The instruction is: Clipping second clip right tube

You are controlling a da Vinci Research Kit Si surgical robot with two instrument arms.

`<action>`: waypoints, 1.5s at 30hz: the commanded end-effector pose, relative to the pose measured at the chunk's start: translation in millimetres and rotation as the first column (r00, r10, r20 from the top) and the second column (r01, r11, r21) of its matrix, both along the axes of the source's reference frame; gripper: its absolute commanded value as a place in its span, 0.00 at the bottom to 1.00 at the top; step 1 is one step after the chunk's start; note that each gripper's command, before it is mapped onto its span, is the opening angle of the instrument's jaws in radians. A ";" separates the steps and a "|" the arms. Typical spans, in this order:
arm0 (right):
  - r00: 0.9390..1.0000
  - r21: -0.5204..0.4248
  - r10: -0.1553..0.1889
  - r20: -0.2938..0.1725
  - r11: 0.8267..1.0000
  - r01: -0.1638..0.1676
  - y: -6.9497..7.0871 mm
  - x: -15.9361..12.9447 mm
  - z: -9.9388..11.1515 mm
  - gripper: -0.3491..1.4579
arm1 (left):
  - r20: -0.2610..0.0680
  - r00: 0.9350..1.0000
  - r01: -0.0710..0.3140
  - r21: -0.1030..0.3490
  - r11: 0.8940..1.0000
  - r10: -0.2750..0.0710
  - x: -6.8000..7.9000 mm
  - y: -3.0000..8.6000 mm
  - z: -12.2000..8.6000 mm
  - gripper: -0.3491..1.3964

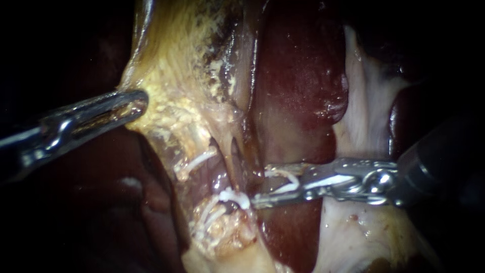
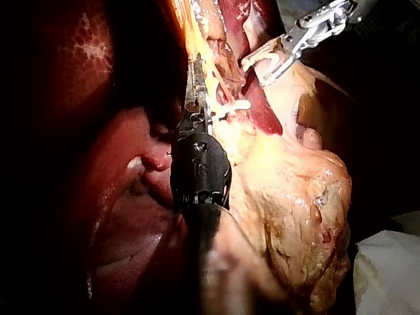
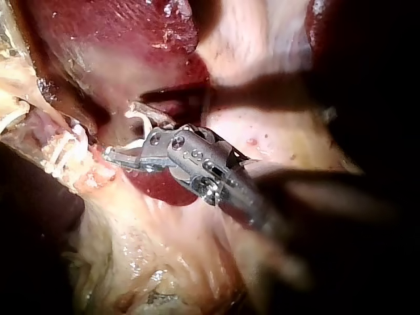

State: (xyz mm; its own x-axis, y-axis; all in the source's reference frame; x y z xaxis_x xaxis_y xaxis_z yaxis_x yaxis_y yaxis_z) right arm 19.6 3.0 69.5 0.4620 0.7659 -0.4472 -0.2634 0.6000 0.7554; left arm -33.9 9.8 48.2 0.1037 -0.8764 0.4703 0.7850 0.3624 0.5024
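In the endoscope view my left instrument comes in from the left. Its jaws are closed on the edge of the yellow fatty tissue and hold it drawn taut toward that side. The right tube runs down beside the dark red liver and carries a white placed clip across it. My right instrument reaches in from the right. Its jaws stand apart and cradle an open clip between them, with their tips just beside the placed clip. I cannot tell whether the tube already lies inside them.

In the left wrist view my left instrument points straight ahead, its jaws pinched together on the yellow fatty tissue. The placed clip sits just beside them. Further ahead, the right instrument shows the open clip as a white hook held in its spread jaws. A white cloth lies well off to the side.

In the right wrist view my right instrument has its jaws parted, the open clip curving white between them. The liver lies ahead, and the placed clip is just beyond the jaw tips.
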 end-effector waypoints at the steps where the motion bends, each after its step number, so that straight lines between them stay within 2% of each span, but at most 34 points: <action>1: 1.000 0.009 0.013 -0.021 1.000 -0.013 0.8 -0.7 -1.5 0.52 | -0.001 1.000 0.001 0.000 1.000 -0.001 0.0 0.0 0.0 0.00; 5: 0.994 0.030 0.057 -0.092 0.998 -0.055 2.1 -0.8 -5.4 0.52 | -0.003 1.000 0.003 0.000 1.000 -0.003 0.0 0.0 0.1 0.00; 9: 0.988 0.045 0.060 -0.145 0.997 -0.054 1.4 1.6 -6.6 0.52 | -0.003 1.000 0.003 0.000 1.000 -0.003 0.0 0.0 0.1 0.00; 13: 0.985 0.051 0.056 -0.166 0.998 -0.048 0.2 4.9 -5.3 0.52 | -0.004 1.000 0.003 0.000 1.000 -0.003 0.0 0.0 0.0 0.00; 19: 0.984 0.049 0.058 -0.169 0.998 -0.051 -1.6 8.9 -0.7 0.52 | -0.004 1.000 0.004 0.000 1.000 -0.004 0.0 0.0 0.0 0.00; 23: 0.989 0.039 0.044 -0.142 0.998 -0.039 -1.8 9.5 2.1 0.52 | -0.004 1.000 0.004 0.000 1.000 -0.004 0.0 -0.1 -0.1 0.00; 26: 0.991 0.040 0.037 -0.126 0.999 -0.032 -2.0 9.4 3.5 0.52 | -0.004 1.000 0.004 0.000 1.000 -0.004 0.0 -0.1 -0.2 0.00; 30: 0.993 0.036 0.029 -0.113 0.999 -0.025 -2.3 9.5 4.3 0.52 | -0.003 1.000 0.006 -0.002 1.000 -0.006 0.0 -0.1 -0.2 0.00; 38: 0.994 0.035 0.028 -0.110 0.999 -0.024 -2.3 9.6 4.6 0.52 | -0.003 1.000 0.006 -0.002 1.000 -0.006 0.0 -0.1 -0.3 0.00; 45: 0.993 0.038 0.026 -0.112 0.999 -0.022 -2.8 11.3 5.9 0.52 | -0.003 1.000 0.007 -0.002 1.000 -0.007 -0.1 -0.1 -0.4 0.00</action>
